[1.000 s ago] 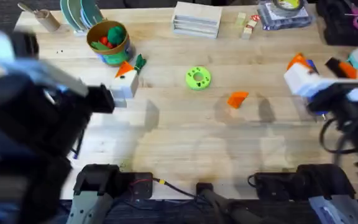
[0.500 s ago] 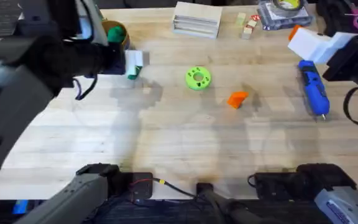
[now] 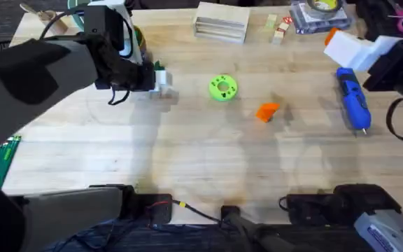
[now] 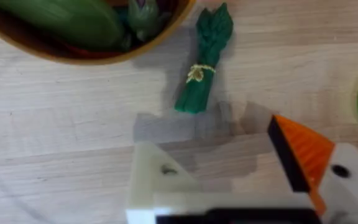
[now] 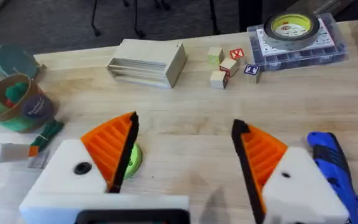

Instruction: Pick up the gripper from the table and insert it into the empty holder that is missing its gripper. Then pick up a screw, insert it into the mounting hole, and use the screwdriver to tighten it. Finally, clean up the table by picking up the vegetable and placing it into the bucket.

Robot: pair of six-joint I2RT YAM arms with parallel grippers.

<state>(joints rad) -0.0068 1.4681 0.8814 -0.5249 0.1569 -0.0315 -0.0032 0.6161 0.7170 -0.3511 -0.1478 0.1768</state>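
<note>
My left gripper hovers open just in front of the dark-green vegetable, which lies on the table beside the bucket. One of its fingers is the bare white holder with a dark mounting hole; the other carries an orange tip. The loose orange gripper lies mid-table. At the right, the blue screwdriver rests on the table. My right gripper hangs open and empty above it. The screw is out of view.
A lime-green disc sits between the vegetable and the orange gripper. Along the far edge are a stack of wooden slats, small blocks and a parts box with a tape roll. The bucket holds toy food.
The left arm swung up from the near left to the bucket, then shifted right beside the vegetable. The right arm rose, uncovering the screwdriver, and has since held still.
</note>
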